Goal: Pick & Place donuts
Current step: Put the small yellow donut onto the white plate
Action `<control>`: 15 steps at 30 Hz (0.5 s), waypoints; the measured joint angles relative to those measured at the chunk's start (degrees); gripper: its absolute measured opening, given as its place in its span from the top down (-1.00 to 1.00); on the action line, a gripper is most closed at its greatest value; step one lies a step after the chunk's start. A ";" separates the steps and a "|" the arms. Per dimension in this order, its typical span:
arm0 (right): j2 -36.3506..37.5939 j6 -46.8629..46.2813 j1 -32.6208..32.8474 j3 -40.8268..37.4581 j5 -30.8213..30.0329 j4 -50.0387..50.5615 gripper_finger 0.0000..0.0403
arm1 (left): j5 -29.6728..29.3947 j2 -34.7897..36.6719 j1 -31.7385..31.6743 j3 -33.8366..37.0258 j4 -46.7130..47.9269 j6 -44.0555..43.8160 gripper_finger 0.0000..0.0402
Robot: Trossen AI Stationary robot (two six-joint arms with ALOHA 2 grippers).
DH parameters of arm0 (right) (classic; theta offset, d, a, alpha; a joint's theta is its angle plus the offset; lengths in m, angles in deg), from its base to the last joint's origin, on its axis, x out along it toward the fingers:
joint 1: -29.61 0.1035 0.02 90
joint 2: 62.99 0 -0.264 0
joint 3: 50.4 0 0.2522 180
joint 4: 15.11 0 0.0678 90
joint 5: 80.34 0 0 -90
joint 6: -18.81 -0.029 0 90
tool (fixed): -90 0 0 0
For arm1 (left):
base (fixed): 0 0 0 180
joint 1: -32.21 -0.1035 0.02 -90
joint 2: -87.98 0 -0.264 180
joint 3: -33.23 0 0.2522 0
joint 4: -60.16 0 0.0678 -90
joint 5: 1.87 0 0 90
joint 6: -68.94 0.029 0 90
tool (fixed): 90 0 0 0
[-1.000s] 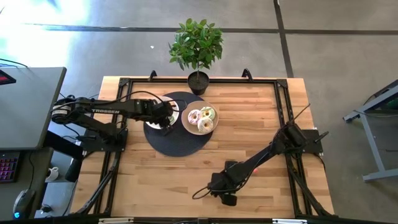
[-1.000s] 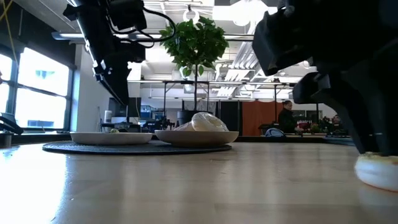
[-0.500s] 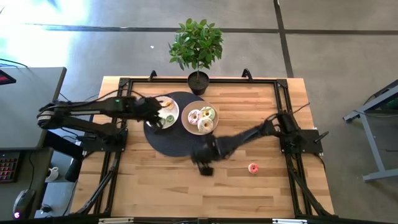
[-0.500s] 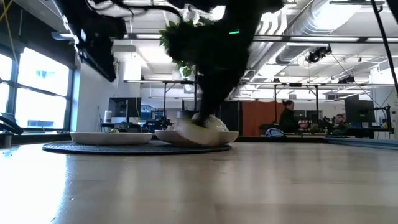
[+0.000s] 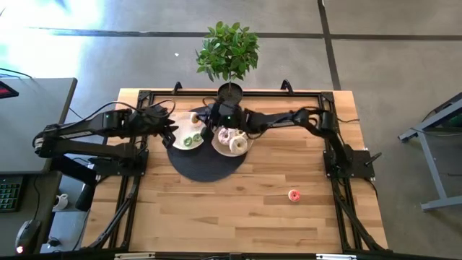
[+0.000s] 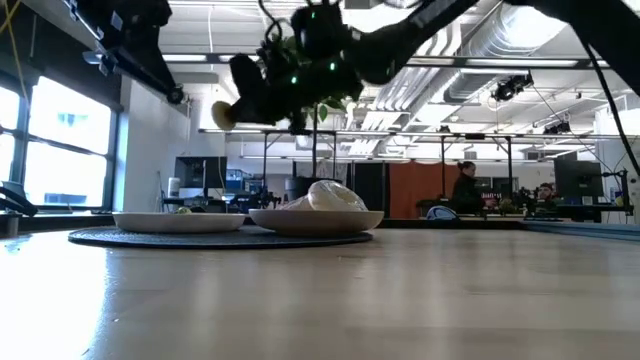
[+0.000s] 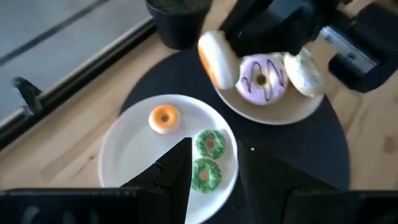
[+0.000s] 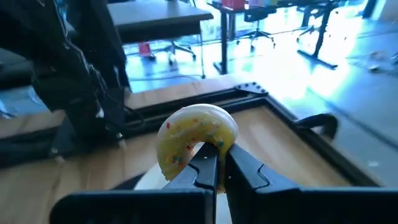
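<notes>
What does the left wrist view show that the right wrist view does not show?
Only the left wrist view shows the small white plate with an orange ring and two green rings, and the second plate holding a pink-iced donut and a pale one.

Only the right wrist view shows the yellow icing with sprinkles on the yellow donut and the right gripper shut on it.

Both show that donut held in the air, and the wooden table.
</notes>
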 joint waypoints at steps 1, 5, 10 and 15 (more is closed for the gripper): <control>-0.98 -1.53 -0.49 0.01 1.14 -1.50 0.95 | -0.64 0.07 0.00 0.00 0.00 0.01 0.37; -6.33 -4.68 -0.66 1.47 2.48 -2.61 0.94 | -1.93 0.03 0.00 0.00 -0.10 -0.01 0.37; -14.30 -4.85 -0.26 9.03 3.83 -1.96 0.94 | -1.86 -1.00 0.00 0.02 -0.59 -0.66 0.37; -19.90 -3.24 -0.30 17.70 3.72 6.13 0.91 | -1.37 -1.67 0.00 0.02 -0.49 -1.83 0.37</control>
